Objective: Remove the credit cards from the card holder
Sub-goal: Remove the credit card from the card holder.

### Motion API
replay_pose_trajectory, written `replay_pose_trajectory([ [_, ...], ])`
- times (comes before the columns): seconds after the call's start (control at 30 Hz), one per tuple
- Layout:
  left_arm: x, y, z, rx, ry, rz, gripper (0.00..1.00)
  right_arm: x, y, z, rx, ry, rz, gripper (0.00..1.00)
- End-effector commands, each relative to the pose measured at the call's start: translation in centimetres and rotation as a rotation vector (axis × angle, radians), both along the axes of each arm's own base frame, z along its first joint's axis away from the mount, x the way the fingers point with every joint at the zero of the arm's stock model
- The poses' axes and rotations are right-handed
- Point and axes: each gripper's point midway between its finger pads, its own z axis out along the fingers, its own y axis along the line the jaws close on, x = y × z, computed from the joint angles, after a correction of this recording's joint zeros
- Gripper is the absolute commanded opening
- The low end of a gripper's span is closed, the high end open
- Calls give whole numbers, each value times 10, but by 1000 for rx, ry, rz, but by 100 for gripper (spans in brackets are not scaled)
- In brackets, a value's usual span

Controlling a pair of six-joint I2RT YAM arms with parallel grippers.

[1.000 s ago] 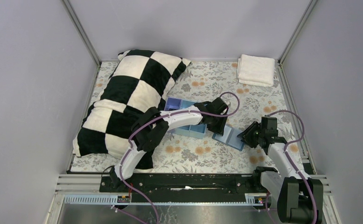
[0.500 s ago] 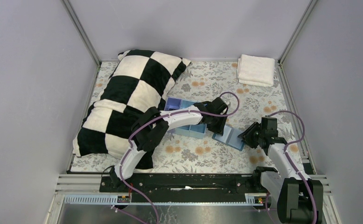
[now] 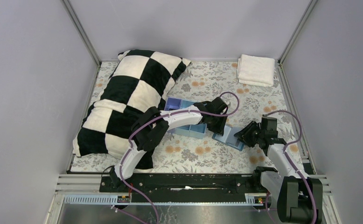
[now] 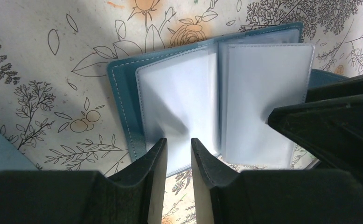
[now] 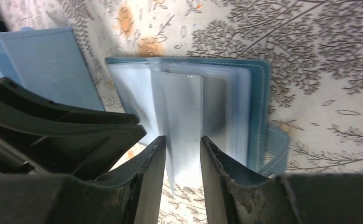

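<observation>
The card holder (image 3: 227,136) lies open on the floral cloth, blue-edged with pale translucent sleeves (image 4: 179,93). No dark credit cards show in any view. My left gripper (image 3: 219,126) hovers over the holder's left page; in the left wrist view it (image 4: 178,144) has its jaws a narrow gap apart over the page's near edge, holding nothing. My right gripper (image 3: 241,136) is at the holder's right end; in the right wrist view it (image 5: 183,142) is open with one loose sleeve (image 5: 177,112) standing between its fingers. The holder's blue cover (image 5: 259,93) shows beside it.
A blue three-compartment tray (image 3: 179,105) sits just left of the holder, partly under the left arm. A black-and-white checked pillow (image 3: 128,98) fills the left side. A folded white towel (image 3: 255,70) lies at the back right. Grey walls enclose the space.
My right gripper has shifted slightly left at the holder's right end and now covers part of it. The left gripper has stayed in place.
</observation>
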Motion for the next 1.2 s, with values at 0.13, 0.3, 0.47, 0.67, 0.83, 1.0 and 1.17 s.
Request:
replay_pose_trajectory([
  [0.13, -4, 1, -13, 14, 13, -18, 29, 23, 24, 42, 154, -177, 65, 40],
  [0.3, -1, 1, 1, 3, -14, -20, 29, 31, 27, 55, 169, -231, 75, 40],
  [0.47, 16, 8, 37, -19, -62, 17, 36, 35, 30, 52, 201, -223, 78, 39],
  [0.67, 33, 14, 106, -120, -151, 54, 54, 42, 33, 47, 233, -212, 73, 38],
  [0.83, 40, 19, 138, -165, -197, 79, 55, 50, 37, 45, 251, -208, 78, 37],
  [1.0, 36, 15, 147, -197, -183, 61, 55, 56, 42, 33, 217, -164, 79, 37],
  [1.17, 29, 8, 138, -222, -134, 41, 55, 56, 37, 4, 183, -51, 40, 37],
])
